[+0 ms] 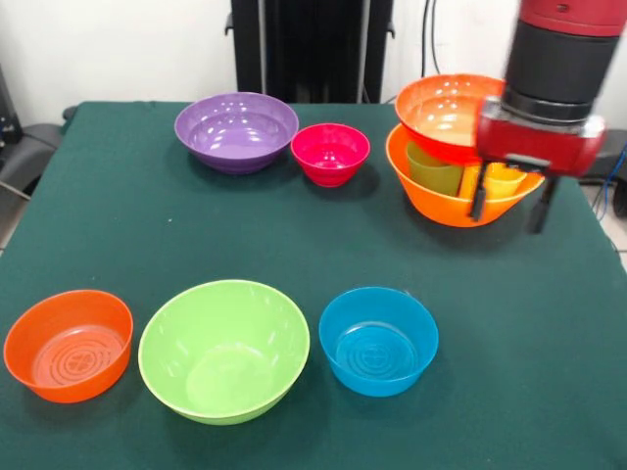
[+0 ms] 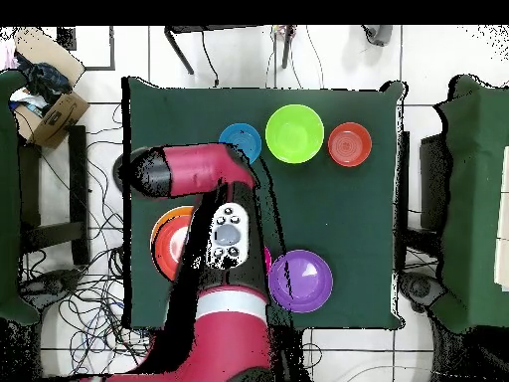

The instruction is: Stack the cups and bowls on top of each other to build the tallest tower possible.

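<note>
Big orange bowl [image 1: 441,201]: just behind the claw [image 1: 509,206]; holds green cup [image 1: 433,169], yellow cup [image 1: 502,180]; red-orange bowl [image 1: 446,113] rests tilted on top
Claw: released, fingers spread, grasping nothing
Overhead: arm [image 2: 204,169] hides the cups

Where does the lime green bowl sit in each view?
Front view: the lime green bowl is at bottom centre, between the small orange bowl and the small blue bowl.
Overhead view: top centre, along the table's upper edge.
Shared landmark: the purple bowl, on the opposite side of the table.
</note>
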Tool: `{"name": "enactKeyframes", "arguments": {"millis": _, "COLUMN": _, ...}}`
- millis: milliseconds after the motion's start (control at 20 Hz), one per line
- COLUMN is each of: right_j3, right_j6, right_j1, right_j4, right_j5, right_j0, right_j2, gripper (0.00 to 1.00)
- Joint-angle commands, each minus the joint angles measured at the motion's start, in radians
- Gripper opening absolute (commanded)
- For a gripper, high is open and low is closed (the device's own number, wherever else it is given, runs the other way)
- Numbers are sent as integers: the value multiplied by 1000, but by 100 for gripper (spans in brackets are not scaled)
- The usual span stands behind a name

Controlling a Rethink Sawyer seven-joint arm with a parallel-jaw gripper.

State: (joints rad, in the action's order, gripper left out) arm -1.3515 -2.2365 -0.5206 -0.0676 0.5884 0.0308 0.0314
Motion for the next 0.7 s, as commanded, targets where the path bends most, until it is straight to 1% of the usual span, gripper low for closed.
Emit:
{"name": "enactKeyframes", "arguments": {"millis": 50, "right_j3": 237, "right_j6": 284, "right_j1": 81, "right_j4": -101, "right_j5": 241, "right_j0": -87, "right_j2": -112, "gripper": 100}}
{"name": "enactKeyframes", "arguments": {"millis": 300, "right_j3": 340, "right_j6": 297, "right_j1": 139, "right_j4": -120, "right_j5": 269, "right_j0": -120, "right_j2": -150, "gripper": 100}}
{"name": "enactKeyframes", "arguments": {"millis": 550, "right_j3": 363, "right_j6": 345, "right_j1": 158, "right_j4": -143, "right_j5": 267, "right_j0": -157, "right_j2": -189, "gripper": 100}}
{"name": "enactKeyframes", "arguments": {"millis": 700, "right_j3": 359, "right_j6": 365, "right_j1": 150, "right_j4": -156, "right_j5": 271, "right_j0": -176, "right_j2": -203, "gripper": 100}}
